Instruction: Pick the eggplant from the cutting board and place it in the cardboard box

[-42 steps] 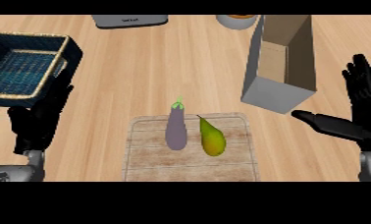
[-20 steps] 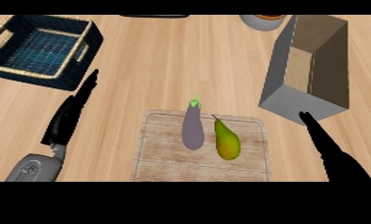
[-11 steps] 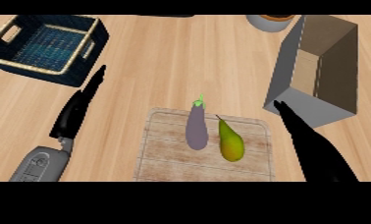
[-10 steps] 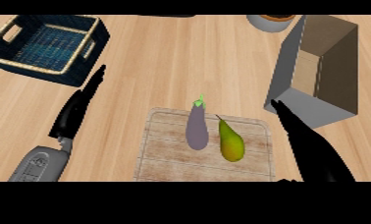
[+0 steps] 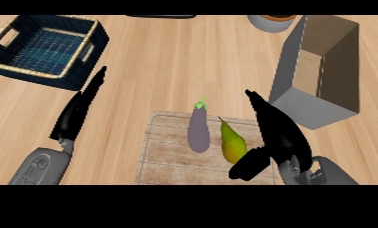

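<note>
I am at a kitchen counter: its pale wooden top fills my view, and at lower centre a wooden cutting board carries an eggplant and a pear. A dark woven basket sits upper left, a cardboard box upper right.

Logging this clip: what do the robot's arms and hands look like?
Two smooth, rounded light grey forearms, the left grey forearm and the right grey forearm, each end in a black robot hand with slim fingers and a thumb: the left robot hand and the right robot hand. No cables show.
</note>
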Controlling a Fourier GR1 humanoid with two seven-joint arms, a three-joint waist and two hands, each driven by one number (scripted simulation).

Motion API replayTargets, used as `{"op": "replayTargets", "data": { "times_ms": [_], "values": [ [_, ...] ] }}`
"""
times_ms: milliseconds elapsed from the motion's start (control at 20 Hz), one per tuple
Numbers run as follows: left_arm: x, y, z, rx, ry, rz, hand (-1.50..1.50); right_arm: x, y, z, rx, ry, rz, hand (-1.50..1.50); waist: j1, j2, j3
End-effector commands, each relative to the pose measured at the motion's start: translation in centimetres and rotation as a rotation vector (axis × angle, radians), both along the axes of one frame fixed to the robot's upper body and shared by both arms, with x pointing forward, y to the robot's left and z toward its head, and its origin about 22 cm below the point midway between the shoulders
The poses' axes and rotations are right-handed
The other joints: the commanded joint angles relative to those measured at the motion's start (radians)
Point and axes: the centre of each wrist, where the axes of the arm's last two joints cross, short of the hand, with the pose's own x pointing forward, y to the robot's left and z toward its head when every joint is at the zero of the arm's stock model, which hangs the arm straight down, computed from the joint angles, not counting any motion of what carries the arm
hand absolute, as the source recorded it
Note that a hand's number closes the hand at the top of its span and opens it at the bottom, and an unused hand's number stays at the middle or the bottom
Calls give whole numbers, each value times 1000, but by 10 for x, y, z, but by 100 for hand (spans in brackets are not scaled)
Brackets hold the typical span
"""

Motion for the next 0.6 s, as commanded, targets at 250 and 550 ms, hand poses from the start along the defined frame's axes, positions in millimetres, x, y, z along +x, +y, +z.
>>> {"op": "replayTargets", "data": {
  "times_ms": [250, 550],
  "values": [
    [6, 16, -1, -16, -1, 11, 0, 32, 70, -4, -127, 152, -79, -150, -29, -4, 3],
    [3, 10, -2, -1, -5, 31, 0, 40, 94, 0, -176, 88, -82, -150, -36, -7, 6]
  ]
}}
